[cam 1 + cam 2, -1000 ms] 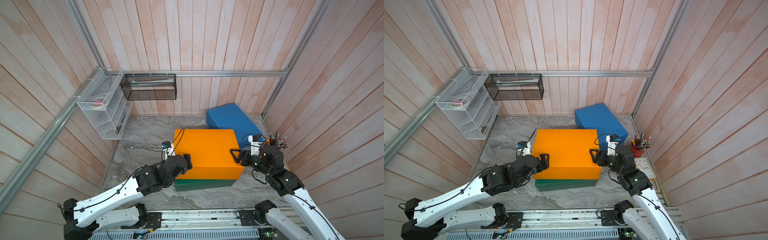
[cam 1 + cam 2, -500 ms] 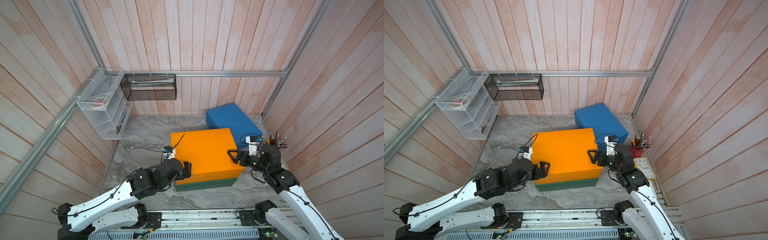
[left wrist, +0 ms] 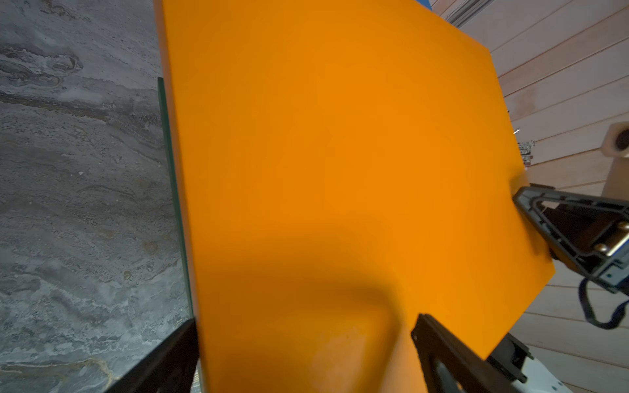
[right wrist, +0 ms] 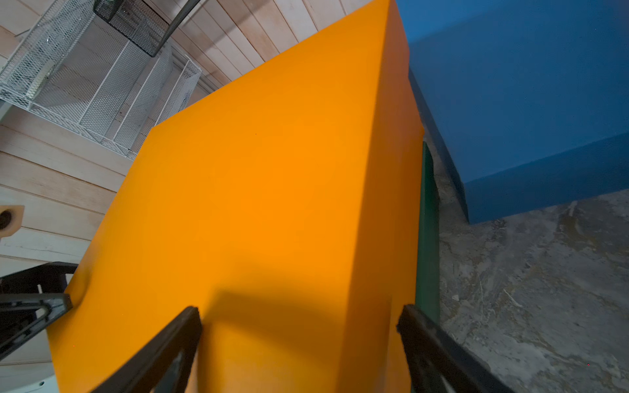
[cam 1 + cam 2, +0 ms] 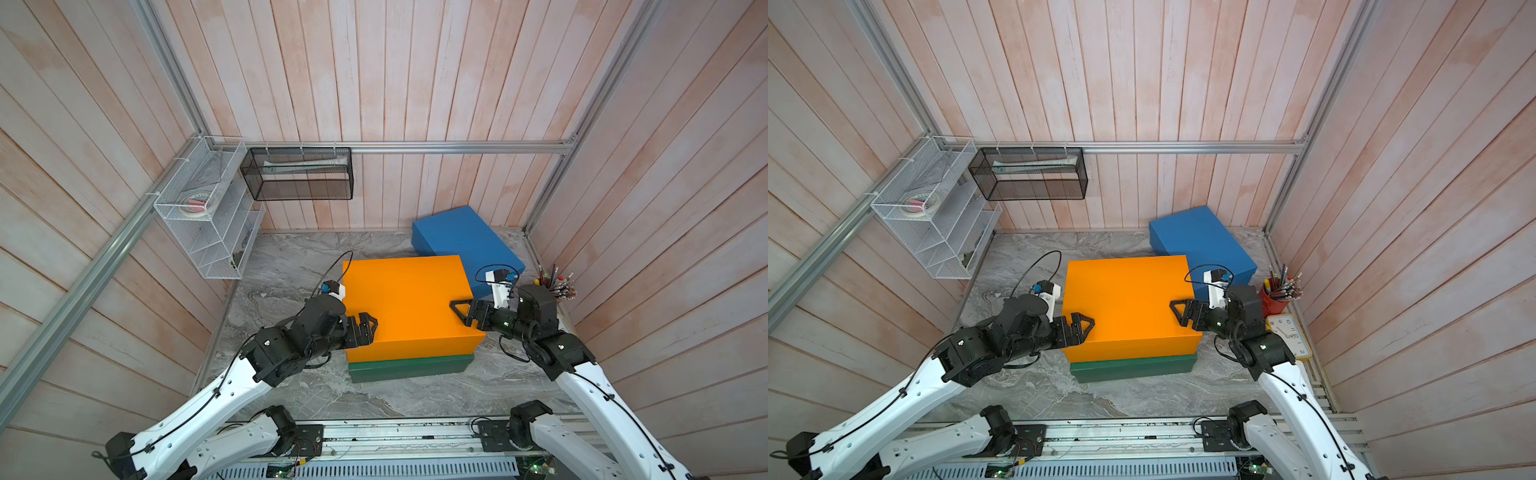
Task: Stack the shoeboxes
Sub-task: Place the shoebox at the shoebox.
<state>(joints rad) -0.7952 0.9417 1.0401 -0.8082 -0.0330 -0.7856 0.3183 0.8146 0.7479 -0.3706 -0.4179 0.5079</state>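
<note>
The orange box (image 5: 409,303) sits on the dark green box (image 5: 409,368) near the middle of the table (image 5: 291,266), so I take the first lift as done and this as the letting-go at its end. Green shows as a strip along the near edge and as thin slivers at the left and right, so the pair looks fairly square.

Only the blue box (image 5: 461,241) is not yet stacked. It lies on the table at the far right, turned at an angle to the stack, its near part just behind the orange box's far right corner; I cannot tell if they touch. I judge that both my arms must next draw outwards clear of the orange box without nudging it, reach to opposite sides of the blue box, press it between them, and carry it higher than two boxes before setting it down square.

My left fingers (image 5: 369,323) are spread wide at the orange box's left edge, towards its near corner: one lies over the lid, the other hangs beside the left wall. They clamp nothing. My right fingers (image 5: 468,312) stand the same way at the right edge, released and wide apart. Whether the upper ones brush the lid I cannot tell
</note>
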